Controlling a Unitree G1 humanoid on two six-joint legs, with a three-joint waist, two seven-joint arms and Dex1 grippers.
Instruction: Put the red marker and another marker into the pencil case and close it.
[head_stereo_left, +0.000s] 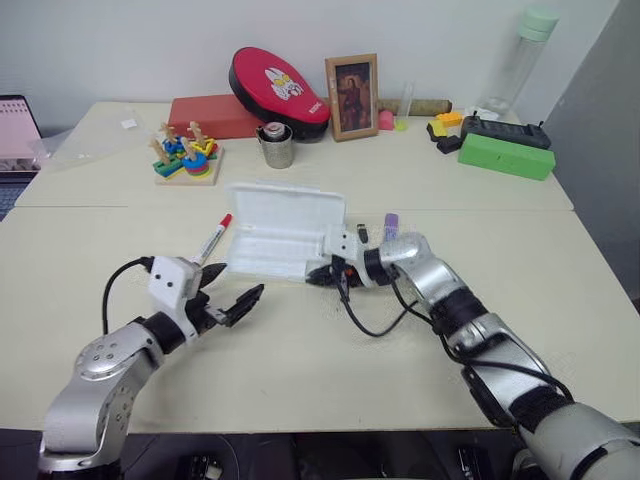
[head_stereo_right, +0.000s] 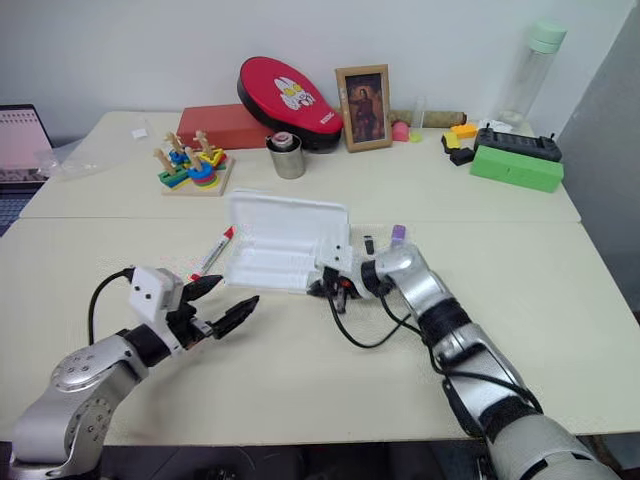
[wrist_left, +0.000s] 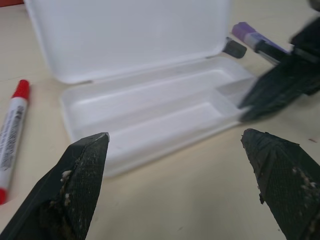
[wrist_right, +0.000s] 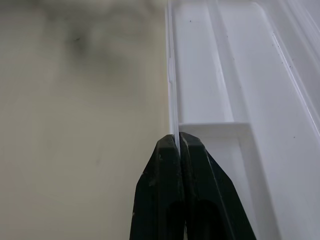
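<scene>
while the left gripper (head_stereo_left: 232, 300) hangs spread wide just short of the pencil case (head_stereo_left: 280, 240), nothing sits between its fingers (wrist_left: 82, 180), and the tray's near wall lies just past their tips. the right gripper (wrist_right: 179, 142) is clenched on the thin front wall of that tray, at its end with the small compartment. beyond the left fingers to their outer side lies the red marker (head_stereo_left: 213, 240) on the table (head_stereo_left: 300, 370); the purple highlighter (head_stereo_left: 391, 225) rests behind the right wrist, beside the case's raised lid.
</scene>
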